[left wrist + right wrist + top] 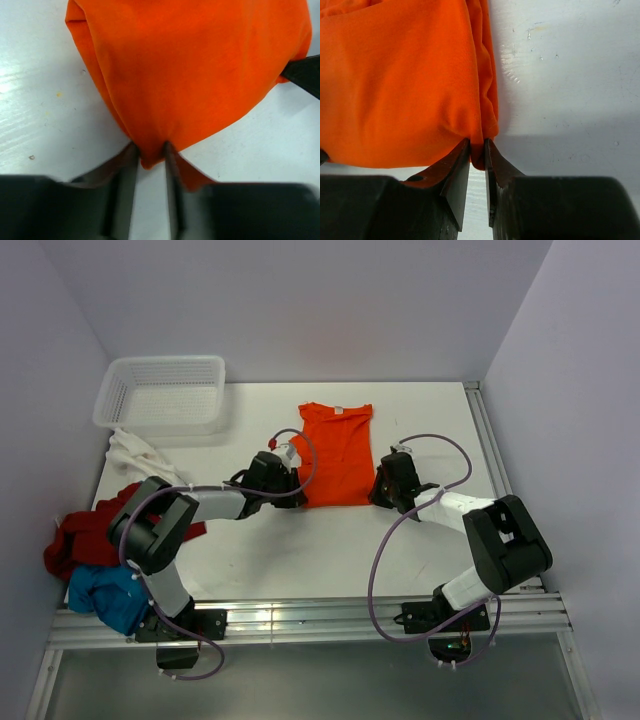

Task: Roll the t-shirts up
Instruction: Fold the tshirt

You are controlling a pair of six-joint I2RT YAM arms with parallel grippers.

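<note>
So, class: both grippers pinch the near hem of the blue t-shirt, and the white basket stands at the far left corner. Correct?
One slip: it is the orange t-shirt, not the blue one; both wrist views show it. The left gripper and right gripper do pinch its near hem, and the white basket stands at the far left corner.

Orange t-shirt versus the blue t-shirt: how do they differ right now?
The orange t-shirt lies spread flat mid-table; the blue t-shirt sits bunched at the near left corner. The left gripper and right gripper each pinch a near corner of the orange t-shirt; no gripper touches the blue t-shirt. Neither is rolled yet.
</note>
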